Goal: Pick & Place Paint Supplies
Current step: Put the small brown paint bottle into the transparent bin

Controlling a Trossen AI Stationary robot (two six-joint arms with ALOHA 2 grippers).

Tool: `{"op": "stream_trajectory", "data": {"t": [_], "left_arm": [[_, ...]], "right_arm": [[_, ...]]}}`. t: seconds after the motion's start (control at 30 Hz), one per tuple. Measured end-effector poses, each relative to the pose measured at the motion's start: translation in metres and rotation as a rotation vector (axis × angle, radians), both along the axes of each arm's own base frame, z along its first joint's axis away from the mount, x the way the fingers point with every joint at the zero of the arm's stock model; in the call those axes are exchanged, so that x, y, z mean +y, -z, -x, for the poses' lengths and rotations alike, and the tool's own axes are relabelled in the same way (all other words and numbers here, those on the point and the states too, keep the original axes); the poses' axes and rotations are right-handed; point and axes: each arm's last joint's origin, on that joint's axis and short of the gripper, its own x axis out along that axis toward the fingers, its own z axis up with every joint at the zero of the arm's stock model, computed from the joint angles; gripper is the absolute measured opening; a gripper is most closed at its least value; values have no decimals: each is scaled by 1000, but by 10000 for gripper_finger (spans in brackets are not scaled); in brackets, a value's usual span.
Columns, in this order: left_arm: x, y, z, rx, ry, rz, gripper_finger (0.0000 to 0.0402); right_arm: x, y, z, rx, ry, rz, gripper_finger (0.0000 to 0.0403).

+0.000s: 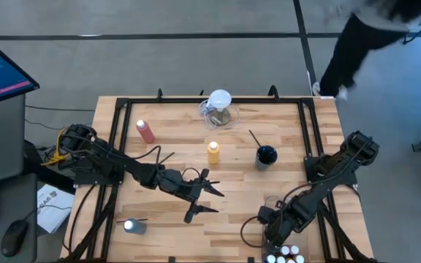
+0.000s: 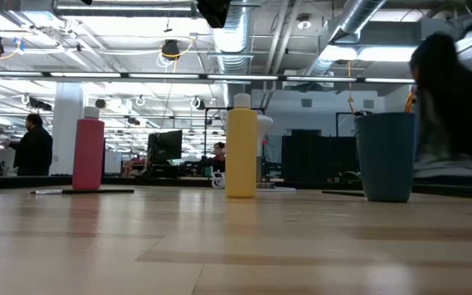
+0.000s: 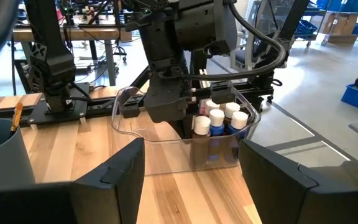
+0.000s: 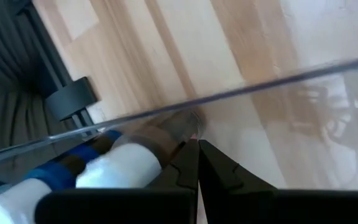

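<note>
**Left arm empty mid-table, right arm parked at the bin**

Nearest edge, right side: the clear bin already holds a cluster of small white-capped bottles. The right gripper sits at it, pinched closed with nothing in it. The left gripper hovers mid-table, fingers spread, empty. Farther back stand the yellow bottle and, far left, the pink-red bottle. Both look like light, smooth, squeezable plastic, so I'd grab mid-body, gently.
</note>
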Motion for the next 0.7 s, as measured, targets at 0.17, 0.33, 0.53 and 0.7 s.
{"op": "stream_trajectory", "data": {"t": [0.17, 0.33, 0.53, 0.7], "left_arm": [[0, 0, 0, 0, 0, 0, 218], [0, 0, 0, 0, 0, 0, 218], [0, 0, 0, 0, 0, 0, 218], [0, 0, 0, 0, 1, 0, 218]], "right_arm": [[3, -1, -2, -17, -24, -37, 0], [2, -1, -1, -9, -23, -28, 0], [-3, 6, 0, 39, 3, 38, 0], [-3, 9, -3, 36, 1, 36, 0]]}}
